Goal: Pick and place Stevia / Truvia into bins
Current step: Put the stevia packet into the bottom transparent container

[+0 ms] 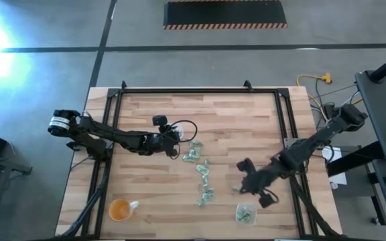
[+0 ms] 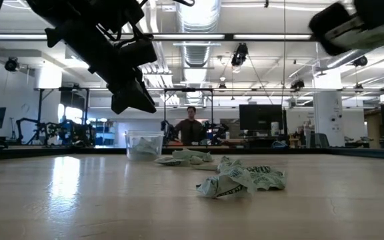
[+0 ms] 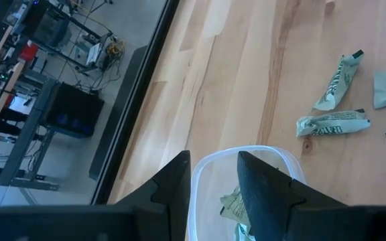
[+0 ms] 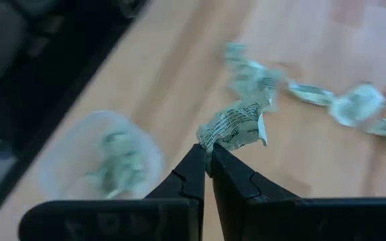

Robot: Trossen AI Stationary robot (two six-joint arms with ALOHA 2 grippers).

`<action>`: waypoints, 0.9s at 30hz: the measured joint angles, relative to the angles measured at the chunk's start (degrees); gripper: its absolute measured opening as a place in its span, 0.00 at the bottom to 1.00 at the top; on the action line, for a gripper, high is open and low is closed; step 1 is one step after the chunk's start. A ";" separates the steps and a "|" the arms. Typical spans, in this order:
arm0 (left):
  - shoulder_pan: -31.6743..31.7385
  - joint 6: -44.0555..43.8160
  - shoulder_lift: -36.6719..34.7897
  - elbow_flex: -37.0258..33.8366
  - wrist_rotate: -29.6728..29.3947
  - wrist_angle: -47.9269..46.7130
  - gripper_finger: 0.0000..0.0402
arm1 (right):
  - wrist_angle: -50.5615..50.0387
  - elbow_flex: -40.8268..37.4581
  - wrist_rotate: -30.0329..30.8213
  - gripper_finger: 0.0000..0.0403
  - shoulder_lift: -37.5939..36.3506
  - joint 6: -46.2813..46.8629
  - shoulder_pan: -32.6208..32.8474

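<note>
Pale green and white Stevia packets (image 1: 203, 171) lie in a loose line down the middle of the table. One clear cup (image 3: 246, 181) stands under my left gripper (image 3: 213, 177), which hangs open above its rim, and a packet (image 3: 232, 201) lies inside. In the low view this gripper (image 2: 135, 100) is well above that cup (image 2: 144, 143). The second clear cup (image 1: 245, 213) stands near the table's near edge on the right with packets in it. My right gripper (image 4: 208, 155) is up off the table, between that cup (image 4: 102, 157) and the line of packets, shut on one packet. My right gripper pinches a crumpled packet by its edge (image 4: 214, 137) between its two fingertips. The packet (image 4: 236, 126) sticks out past the fingers, lifted clear of the table.
An orange-tinted round cup (image 1: 119, 209) stands near the near left corner. Black frame rails (image 1: 200, 90) run along the far edge and both sides of the table. Bare wood lies between the packets and the left rail. A person (image 2: 191, 127) stands in the room beyond the table.
</note>
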 joint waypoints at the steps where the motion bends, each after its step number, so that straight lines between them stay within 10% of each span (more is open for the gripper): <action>1: 0.00 -0.01 0.00 0.00 0.01 -0.02 0.27 | 0.02 0.00 0.00 0.03 -0.09 0.48 1.48; 27: -0.31 0.01 0.00 0.00 0.01 0.24 0.27 | 7.33 -0.04 -0.52 0.03 11.31 10.46 12.86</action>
